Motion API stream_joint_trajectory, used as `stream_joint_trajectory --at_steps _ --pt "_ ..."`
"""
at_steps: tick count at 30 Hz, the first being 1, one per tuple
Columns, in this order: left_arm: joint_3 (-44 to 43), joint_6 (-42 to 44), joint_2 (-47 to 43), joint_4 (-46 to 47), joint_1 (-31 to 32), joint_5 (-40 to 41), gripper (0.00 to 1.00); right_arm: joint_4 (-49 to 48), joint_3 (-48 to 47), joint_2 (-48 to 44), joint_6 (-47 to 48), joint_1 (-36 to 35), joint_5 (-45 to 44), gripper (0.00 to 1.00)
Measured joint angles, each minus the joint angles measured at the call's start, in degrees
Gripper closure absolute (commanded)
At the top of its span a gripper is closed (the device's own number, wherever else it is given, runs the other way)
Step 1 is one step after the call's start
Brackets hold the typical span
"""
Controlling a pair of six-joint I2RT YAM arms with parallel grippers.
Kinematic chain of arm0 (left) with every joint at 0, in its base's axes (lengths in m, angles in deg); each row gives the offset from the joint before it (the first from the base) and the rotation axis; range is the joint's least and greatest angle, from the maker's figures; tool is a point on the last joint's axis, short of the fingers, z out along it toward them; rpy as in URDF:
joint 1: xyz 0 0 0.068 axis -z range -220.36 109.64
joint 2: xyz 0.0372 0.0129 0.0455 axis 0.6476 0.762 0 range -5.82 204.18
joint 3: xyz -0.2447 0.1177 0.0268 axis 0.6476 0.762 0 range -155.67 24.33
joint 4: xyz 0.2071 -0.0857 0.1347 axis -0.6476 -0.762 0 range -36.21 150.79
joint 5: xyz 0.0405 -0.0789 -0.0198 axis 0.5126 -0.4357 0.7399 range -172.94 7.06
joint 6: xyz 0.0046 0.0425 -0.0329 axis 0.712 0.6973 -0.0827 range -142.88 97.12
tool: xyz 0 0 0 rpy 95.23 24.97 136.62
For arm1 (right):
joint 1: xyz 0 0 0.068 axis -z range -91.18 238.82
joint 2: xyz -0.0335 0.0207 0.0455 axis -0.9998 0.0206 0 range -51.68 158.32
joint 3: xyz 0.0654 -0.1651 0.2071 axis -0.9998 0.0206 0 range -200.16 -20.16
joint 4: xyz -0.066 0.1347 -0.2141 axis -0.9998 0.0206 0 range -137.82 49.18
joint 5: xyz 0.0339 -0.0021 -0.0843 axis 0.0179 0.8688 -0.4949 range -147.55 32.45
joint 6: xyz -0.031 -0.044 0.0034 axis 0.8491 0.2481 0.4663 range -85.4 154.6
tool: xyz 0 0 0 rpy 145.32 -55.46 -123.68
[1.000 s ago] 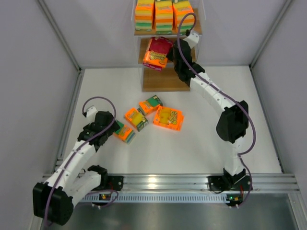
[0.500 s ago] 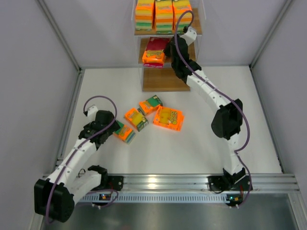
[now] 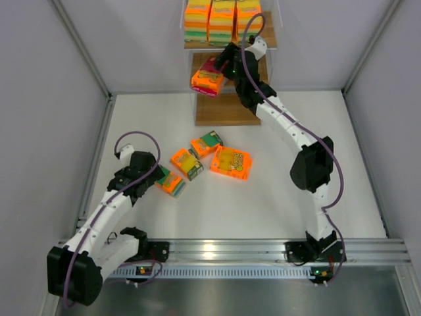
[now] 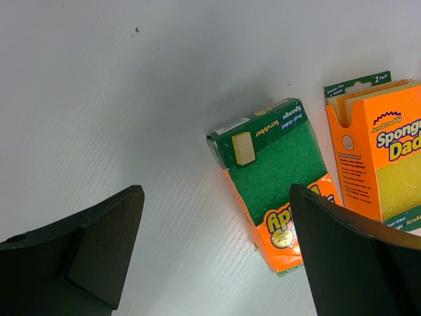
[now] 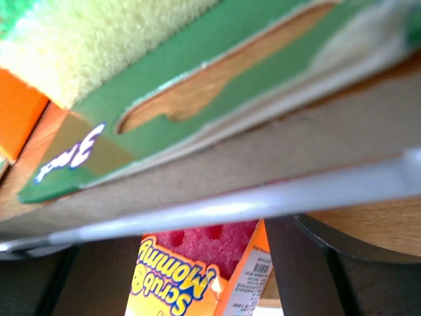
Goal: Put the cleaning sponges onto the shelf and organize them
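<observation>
top external view: pink pack at the middle board of the shelf

the right tool (image 3: 218,70) is closing on a pink pack (image 3: 208,79) with an orange wrapper. the pack is tilted and sits at the front of the middle board of the shelf (image 3: 223,113). i cannot tell if it touches the wood. on the top board, three stacks of packs (image 3: 222,18) stand side by side.

from the right wrist, the pink pack (image 5: 197,263) shows between two dark fingers (image 5: 299,263). it has the words "scrub mommy" on it. above it runs the underside of a shelf board. a green and yellow pack (image 5: 131,39) lies on top of that board.

four more packs lie on the white tabletop (image 3: 296,131), in front of the shelf. the big orange pack (image 3: 231,162) is on the right. a small pack with a green end (image 3: 206,143) is just beside it. a yellow-faced pack (image 3: 187,163) is near both. the green pack (image 3: 172,182) is closest to the left arm.

the left tool (image 3: 156,174) is open and holds nothing. it hangs just beside the green pack. from the left wrist, the green pack (image 4: 276,178) lies flat on the tabletop, in the gap between the spread fingers. the yellow-faced pack (image 4: 385,151) lies just to its right.
</observation>
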Motion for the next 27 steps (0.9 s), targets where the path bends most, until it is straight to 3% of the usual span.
stream_joint_trajectory --at_steps 4,7,22,27 --pt "0.00 0.15 0.00 0.02 0.00 -0.46 0.02 -0.74 2.60 -1.70 -0.96 0.00 1.81 0.48" --pt "0.00 0.15 -0.04 0.04 0.00 -0.90 0.02 -0.92 6.05 -3.89 -1.68 -0.02 2.75 0.53" --pt "0.00 0.20 -1.42 0.04 -0.07 -2.32 0.02 -2.62 15.63 -9.77 -2.62 -0.11 4.37 0.46" --pt "0.00 0.17 -1.42 0.04 -0.07 -3.02 0.02 -2.80 16.90 -11.37 -1.51 -0.52 4.33 0.50"
